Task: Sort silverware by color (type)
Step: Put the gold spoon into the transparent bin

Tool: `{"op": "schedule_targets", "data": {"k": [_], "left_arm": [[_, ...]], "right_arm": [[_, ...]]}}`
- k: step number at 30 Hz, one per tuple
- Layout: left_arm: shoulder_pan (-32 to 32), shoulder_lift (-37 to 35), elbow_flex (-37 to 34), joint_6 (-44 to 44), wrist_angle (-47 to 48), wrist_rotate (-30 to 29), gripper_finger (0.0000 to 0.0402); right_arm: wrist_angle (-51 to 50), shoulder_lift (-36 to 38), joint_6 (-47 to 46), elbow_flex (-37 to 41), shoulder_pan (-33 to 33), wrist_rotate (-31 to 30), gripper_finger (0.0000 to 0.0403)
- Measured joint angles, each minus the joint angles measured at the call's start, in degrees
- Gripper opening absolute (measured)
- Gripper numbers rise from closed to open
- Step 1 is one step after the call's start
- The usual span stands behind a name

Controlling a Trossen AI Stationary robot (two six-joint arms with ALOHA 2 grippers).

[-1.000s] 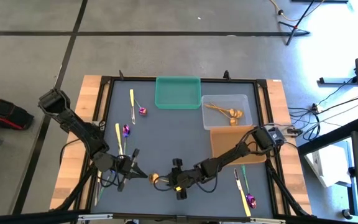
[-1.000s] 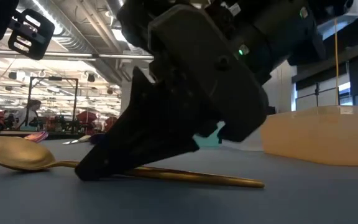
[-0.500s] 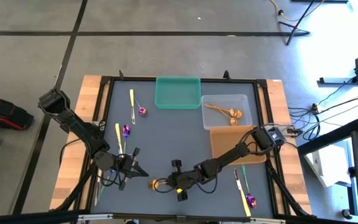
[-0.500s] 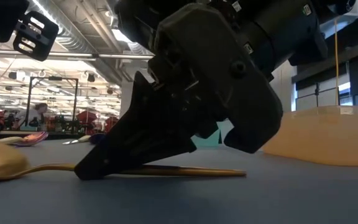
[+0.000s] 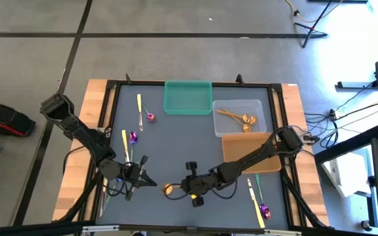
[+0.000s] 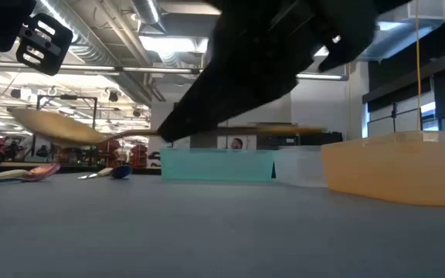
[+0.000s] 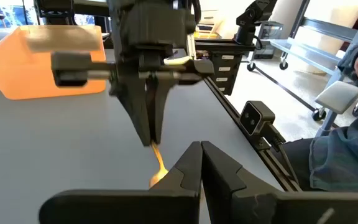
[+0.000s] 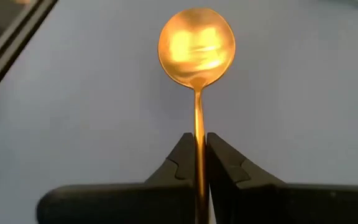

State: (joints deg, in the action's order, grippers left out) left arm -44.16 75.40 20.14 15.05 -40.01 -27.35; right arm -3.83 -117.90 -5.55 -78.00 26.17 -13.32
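Note:
A gold spoon hangs above the grey table near its front edge, with my right gripper shut on it. In the low view the spoon lies roughly level in the air. My left gripper waits just left of it, shut and holding nothing. Pale yellow knives and purple-headed spoons lie flat on the table's left half. Another knife and purple spoon lie at the front right. My right gripper pinches the gold spoon's thin handle between its two fingers, a little behind the bowl. The fingers slant down from the table's right and lie along the handle. The spoon is lifted clear of the table, bowl toward the left and about level.
A green tray stands at the far middle. To its right a clear tray holds gold spoons, and in front of that stands an orange tray. A person's sleeve shows beyond the table's front edge.
My right gripper has shut on the gold spoon's handle and risen, carrying the spoon off the table. The spoon first slid a little along the table, its bowl toward the front edge, then came up clear and about level.

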Motion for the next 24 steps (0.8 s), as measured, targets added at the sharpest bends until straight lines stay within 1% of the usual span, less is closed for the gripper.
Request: {"op": "schedule_targets", "data": {"k": [3,6,10,13,17,22,24], "left_arm": [[0.0,0.0,0.0,0.0,0.0,0.0,0.0001],[0.0,0.0,0.0,0.0,0.0,0.0,0.0001],[0.0,0.0,0.0,0.0,0.0,0.0,0.0001],[-0.2,0.0,0.0,0.0,0.0,0.0,0.0001],[-0.2,0.0,0.0,-0.1,0.1,0.0,0.0001],[-0.1,0.0,0.0,-0.1,0.1,0.0,0.0002],[-0.1,0.0,0.0,-0.4,0.1,0.0,0.0001]], "right_arm": [[-3.0,2.6,0.1,0.0,0.0,-0.1,0.0004],[-5.6,4.8,0.3,0.0,0.1,-1.5,0.0007],[-6.1,7.0,1.1,2.6,0.0,-2.4,0.0008],[-5.9,9.8,1.0,6.1,0.0,-3.4,0.0004],[-5.9,15.2,-0.7,12.4,0.1,-7.1,0.0006],[-5.7,25.0,-1.3,21.1,-0.4,-12.5,0.0005],[-5.7,29.2,-1.6,24.8,-1.3,-13.0,0.0005]]}}
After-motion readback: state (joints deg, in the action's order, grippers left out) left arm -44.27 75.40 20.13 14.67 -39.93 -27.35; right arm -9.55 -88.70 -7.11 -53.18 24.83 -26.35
